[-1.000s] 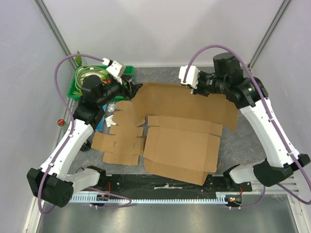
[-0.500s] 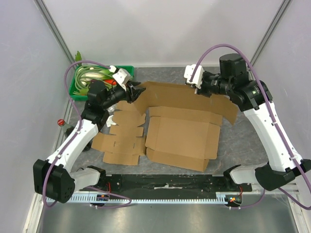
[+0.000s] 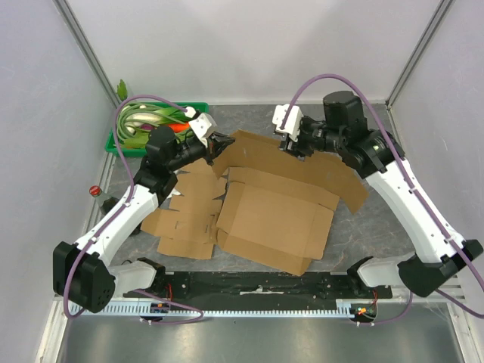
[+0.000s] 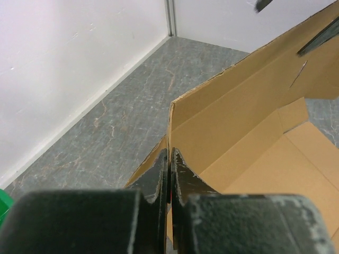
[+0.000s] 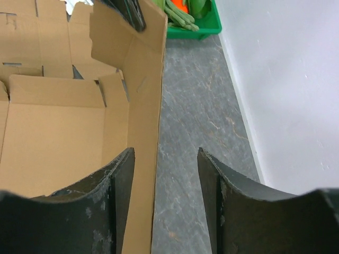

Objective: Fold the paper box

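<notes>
1. Green crate [image 3: 113, 142], far left corner: it holds green and orange items whose identity cannot be resolved.
2. Left gripper [image 3: 214, 144]: jaws pressed together on the left end of the raised back flap [image 4: 228, 116]. In the left wrist view the card edge runs between the fingertips [image 4: 159, 174].
3. Spare cardboard blank [image 3: 185, 219]: lies flat just left of the box. It is partly overlapped, so its outline is incomplete.
4. Paper box [image 3: 276, 219], centre of the table [image 3: 363, 234]: an unfolded sheet with the base panel nearly flat and the back flap tilted up. It is judged light, stiff across each panel and free to hinge at the creases. Thin edges would likely crumple or slip under a hard pinch. It is best held at flap edges near a crease, one hold toward each end.
5. Right gripper [image 3: 291, 144]: jaws partly spread, straddling the flap's upper edge about midway and holding nothing. Whether the inner finger [image 5: 122, 180] touches the card cannot be told.
6. Hidden: the underside of both sheets and the box's near edge folds.
</notes>
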Robot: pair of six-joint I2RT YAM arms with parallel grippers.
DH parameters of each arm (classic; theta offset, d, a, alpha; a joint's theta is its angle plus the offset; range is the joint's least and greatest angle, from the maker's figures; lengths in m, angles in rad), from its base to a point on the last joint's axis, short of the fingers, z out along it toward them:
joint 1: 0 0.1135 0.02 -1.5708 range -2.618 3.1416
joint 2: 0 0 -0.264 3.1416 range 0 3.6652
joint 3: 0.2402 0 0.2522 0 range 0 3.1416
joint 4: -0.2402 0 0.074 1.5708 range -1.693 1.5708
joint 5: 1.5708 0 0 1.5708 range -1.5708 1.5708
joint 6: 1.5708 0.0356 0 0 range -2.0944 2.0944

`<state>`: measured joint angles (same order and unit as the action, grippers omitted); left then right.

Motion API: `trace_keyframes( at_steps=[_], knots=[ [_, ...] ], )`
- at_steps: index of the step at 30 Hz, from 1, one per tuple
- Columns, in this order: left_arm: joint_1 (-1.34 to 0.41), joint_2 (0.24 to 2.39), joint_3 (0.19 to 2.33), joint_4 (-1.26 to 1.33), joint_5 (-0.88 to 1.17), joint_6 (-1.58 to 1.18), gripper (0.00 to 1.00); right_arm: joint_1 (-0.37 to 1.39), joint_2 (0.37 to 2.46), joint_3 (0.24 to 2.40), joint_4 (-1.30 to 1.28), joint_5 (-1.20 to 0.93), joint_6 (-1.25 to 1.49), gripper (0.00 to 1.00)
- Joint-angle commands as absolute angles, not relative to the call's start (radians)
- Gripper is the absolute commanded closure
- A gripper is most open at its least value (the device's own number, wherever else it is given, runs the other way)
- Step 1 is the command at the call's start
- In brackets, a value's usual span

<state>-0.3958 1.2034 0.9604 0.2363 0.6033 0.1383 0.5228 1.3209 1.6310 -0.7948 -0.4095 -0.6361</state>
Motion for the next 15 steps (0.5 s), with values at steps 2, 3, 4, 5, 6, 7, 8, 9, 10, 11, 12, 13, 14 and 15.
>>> trace_keyframes(
  at_steps=[2,3,4,5,6,7,8,9,10,11,12,13,14,15],
  knots=[
    [-0.434,1.187,1.009,0.285,0.571,0.166,0.97,0.581,1.397,1.697,-0.758,-0.365,-0.58,0.4],
    [-0.44,1.19,1.008,0.288,0.563,0.164,0.97,0.589,1.404,1.698,-0.75,-0.354,-0.562,0.39],
    [-0.46,1.192,1.009,0.29,0.53,0.164,0.97,0.609,1.416,1.695,-0.741,-0.341,-0.552,0.39],
    [-0.469,1.192,1.009,0.293,0.506,0.158,0.97,0.62,1.422,1.687,-0.732,-0.31,-0.534,0.4],
    [-0.479,1.196,1.009,0.298,0.479,0.137,0.97,0.629,1.427,1.687,-0.715,-0.289,-0.5,0.41],
    [-0.497,1.198,1.008,0.317,0.406,0.117,0.97,0.647,1.439,1.686,-0.706,-0.266,-0.477,0.44],
    [-0.508,1.2,1.006,0.327,0.358,0.056,0.96,0.656,1.445,1.684,-0.695,-0.186,-0.453,0.56],
    [-0.518,1.203,1.005,0.339,0.306,0.013,0.96,0.661,1.445,1.675,-0.645,-0.131,-0.419,0.65],
    [-0.541,1.204,1.005,0.345,0.188,-0.042,0.96,0.664,1.439,1.663,-0.615,-0.085,-0.335,0.81],
    [-0.552,1.206,1.002,0.354,0.142,-0.092,0.96,0.663,1.431,1.634,-0.595,-0.057,-0.316,0.88],
    [-0.561,1.207,0.997,0.362,0.097,-0.2,0.95,0.663,1.422,1.614,-0.545,-0.037,-0.298,0.93],
    [-0.584,1.218,0.991,0.371,0.019,-0.246,0.95,0.664,1.401,1.591,-0.514,-0.032,-0.258,1.0],
    [-0.595,1.227,0.992,0.374,-0.026,-0.293,0.95,0.663,1.388,1.548,-0.487,-0.034,-0.236,1.0],
    [-0.609,1.241,0.996,0.376,-0.064,-0.377,0.95,0.664,1.378,1.528,-0.433,-0.05,-0.223,1.0]
  ],
)
